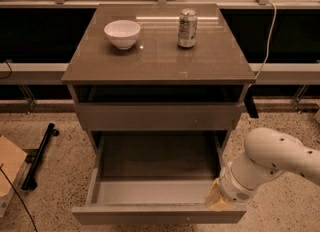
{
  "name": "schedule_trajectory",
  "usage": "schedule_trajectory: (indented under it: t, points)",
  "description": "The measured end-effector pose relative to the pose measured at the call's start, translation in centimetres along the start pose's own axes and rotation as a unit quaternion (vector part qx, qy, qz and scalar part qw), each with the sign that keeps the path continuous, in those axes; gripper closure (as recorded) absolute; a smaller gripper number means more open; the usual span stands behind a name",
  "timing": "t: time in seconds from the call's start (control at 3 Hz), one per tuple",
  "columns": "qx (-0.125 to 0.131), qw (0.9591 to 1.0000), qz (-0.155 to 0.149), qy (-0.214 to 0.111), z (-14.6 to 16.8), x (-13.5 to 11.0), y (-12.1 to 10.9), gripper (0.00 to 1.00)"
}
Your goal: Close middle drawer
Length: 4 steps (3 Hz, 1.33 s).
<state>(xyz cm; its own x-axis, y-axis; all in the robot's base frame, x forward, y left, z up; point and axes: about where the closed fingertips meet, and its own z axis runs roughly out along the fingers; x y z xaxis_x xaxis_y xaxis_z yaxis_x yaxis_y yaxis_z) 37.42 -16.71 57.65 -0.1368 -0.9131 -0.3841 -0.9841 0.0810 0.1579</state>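
— Where is the middle drawer sitting in the camera view?
— It is standing pulled well out, reaching forward past the worktop's front edge. It is as broad as the cabinet, and its tray is showing nothing inside. The upper drawer, with the taller front, is sitting shut just under that same edge.
— How are you expecting it to handle?
— I am judging it a stiff box riding on runners and light while it is carrying nothing, so it should be sliding rather than flexing. Its front panel is looking flat and smooth, with no handle to hook. I would be pressing flat against that panel, nearer its middle than its end, so the drawer is not skewing.
— And where is the claw hanging?
— It is hanging low, out beyond the worktop's front right corner, right at the drawer's own right front corner. Whether it is resting on the panel's top or dipping just inside, I cannot tell. The white arm is covering most of it, so I cannot tell whether it is released or clenched.
— Is anything up top at risk?
— A bowl is sitting left of the middle and a can right of it. A hard shove could be shaking them.
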Motion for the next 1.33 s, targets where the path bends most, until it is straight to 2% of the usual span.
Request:
schedule_trajectory:
  t: [0.67, 1.33]
  points:
    - [-0.005, 0.9998, 0.02, -0.004, 3.9, 2.3, 0.6, 1.0]
    - [-0.022, 0.9983, 0.049, -0.023, 8.0, 4.4, -0.3, 1.0]
